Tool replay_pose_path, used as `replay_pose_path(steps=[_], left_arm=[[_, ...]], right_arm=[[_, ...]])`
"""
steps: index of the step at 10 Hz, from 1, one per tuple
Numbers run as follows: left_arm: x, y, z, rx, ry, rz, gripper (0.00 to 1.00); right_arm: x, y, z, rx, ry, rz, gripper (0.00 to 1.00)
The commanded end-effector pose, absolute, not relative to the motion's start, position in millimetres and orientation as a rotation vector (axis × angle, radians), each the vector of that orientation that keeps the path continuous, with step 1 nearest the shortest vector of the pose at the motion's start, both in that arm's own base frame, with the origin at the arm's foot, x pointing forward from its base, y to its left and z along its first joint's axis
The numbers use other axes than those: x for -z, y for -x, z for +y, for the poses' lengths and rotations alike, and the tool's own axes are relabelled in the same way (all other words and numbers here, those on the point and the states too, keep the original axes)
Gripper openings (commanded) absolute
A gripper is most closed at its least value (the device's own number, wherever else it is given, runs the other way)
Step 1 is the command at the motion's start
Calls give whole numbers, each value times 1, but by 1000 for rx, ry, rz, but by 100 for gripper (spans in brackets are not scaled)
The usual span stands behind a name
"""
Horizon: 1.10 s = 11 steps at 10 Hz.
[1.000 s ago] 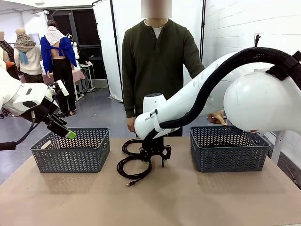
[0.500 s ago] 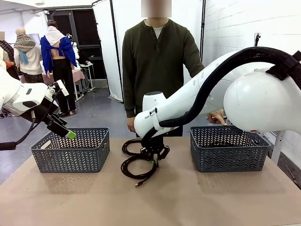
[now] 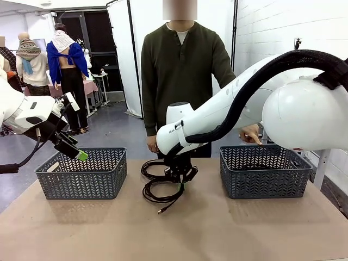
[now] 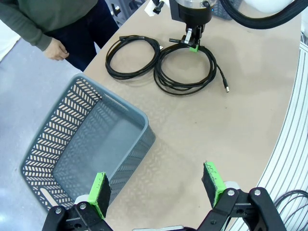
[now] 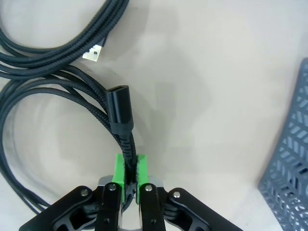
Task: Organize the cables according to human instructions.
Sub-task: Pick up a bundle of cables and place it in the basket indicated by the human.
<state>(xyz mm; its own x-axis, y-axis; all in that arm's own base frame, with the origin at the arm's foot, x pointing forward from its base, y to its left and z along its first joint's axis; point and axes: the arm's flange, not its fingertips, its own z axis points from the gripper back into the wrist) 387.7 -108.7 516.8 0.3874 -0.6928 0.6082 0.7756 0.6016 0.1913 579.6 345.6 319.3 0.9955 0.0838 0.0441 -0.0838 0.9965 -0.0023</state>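
Right gripper (image 5: 128, 168): green pads together, clamped on a thin black braided cable coil (image 3: 163, 191). It pinches the cord just behind the black plug end (image 5: 118, 103). The coil is mid-table on the tan tabletop (image 3: 217, 234); can't tell if it rests flat or is raised slightly. Its loose plug tip (image 3: 161, 210) trails toward 6 o'clock.

Second black round cable coil (image 4: 134, 57) lies flat at 11 o'clock of the gripped one, just beside it, rims touching or nearly.

Grey plastic lattice basket (image 3: 81, 182) is at 9 o'clock of the coils, and a matching grey basket (image 3: 261, 185) is at 3 o'clock. Both are well apart from the coils.

Left gripper (image 4: 156, 185): pads apart, holding nothing, hanging above the 9 o'clock basket's rim.

Person in dark olive long-sleeved top (image 3: 182, 70) stands at 12 o'clock. One hand (image 3: 251, 134) is over the far rim of the 3 o'clock basket, with a finger out toward it. The other hand (image 3: 151, 144) hangs at the table's far edge.
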Motion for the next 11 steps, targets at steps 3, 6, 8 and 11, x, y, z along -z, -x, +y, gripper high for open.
replay_pose_path(steps=[3,6,8,11], left_arm=[[-515,-389,-106,945,144,-710,100],[-515,-389,-106,945,144,-710,100],[-515,-389,-106,945,144,-710,100],[-515,-389,-106,945,144,-710,100]], right_arm=[[-362,-569,333,-211,17,9,0],[-401,-570,320,-429,-52,56,0],[-425,-578,306,-633,-55,-8,0],[-449,-592,293,-867,-41,32,0]])
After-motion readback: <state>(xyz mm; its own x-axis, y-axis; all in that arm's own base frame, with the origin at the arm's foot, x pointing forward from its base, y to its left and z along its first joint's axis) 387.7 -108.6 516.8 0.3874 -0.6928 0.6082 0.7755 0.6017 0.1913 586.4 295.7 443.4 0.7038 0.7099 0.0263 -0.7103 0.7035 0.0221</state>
